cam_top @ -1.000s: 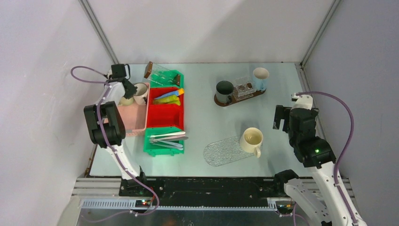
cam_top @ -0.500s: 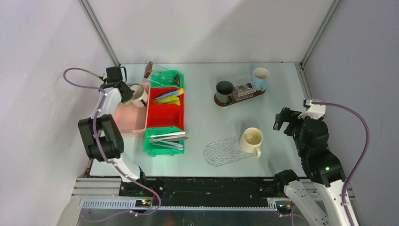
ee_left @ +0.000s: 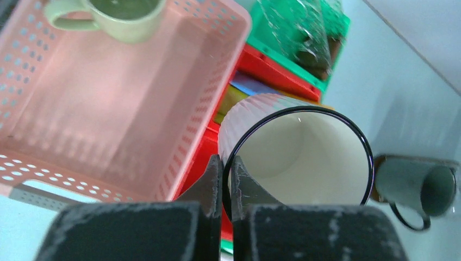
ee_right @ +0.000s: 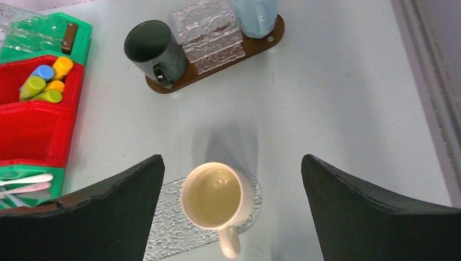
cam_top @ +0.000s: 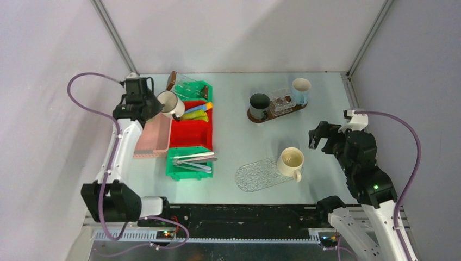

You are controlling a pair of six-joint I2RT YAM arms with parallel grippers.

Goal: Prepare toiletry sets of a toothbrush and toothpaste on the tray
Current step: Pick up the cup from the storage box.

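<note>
My left gripper (cam_top: 159, 103) is shut on the rim of a ribbed white mug (cam_top: 170, 104) with a dark rim, held tilted in the air above the red bin's (cam_top: 190, 133) back-left corner. In the left wrist view one finger is inside and one outside the mug's (ee_left: 299, 149) wall, at the gripper (ee_left: 225, 166). Coloured toothpaste tubes (cam_top: 195, 112) lie in the red bin. Pale toothbrushes (cam_top: 191, 160) lie in the green bin. A cream mug (cam_top: 291, 160) stands on the clear textured tray (cam_top: 253, 176). My right gripper (cam_top: 321, 138) is open and empty, right of the cream mug (ee_right: 215, 196).
A pink basket (cam_top: 152, 136) holds a pale green mug (ee_left: 117, 16). A brown tray (cam_top: 274, 115) at the back carries a dark mug (cam_top: 259, 103), a clear box (cam_top: 281, 100) and a pale blue mug (cam_top: 300, 89). A clear lidded box (cam_top: 187, 84) sits behind the red bin.
My left arm has lifted the white mug out of the pink basket and carried it right, over the red bin. My right gripper has moved slightly left, towards the cream mug.
</note>
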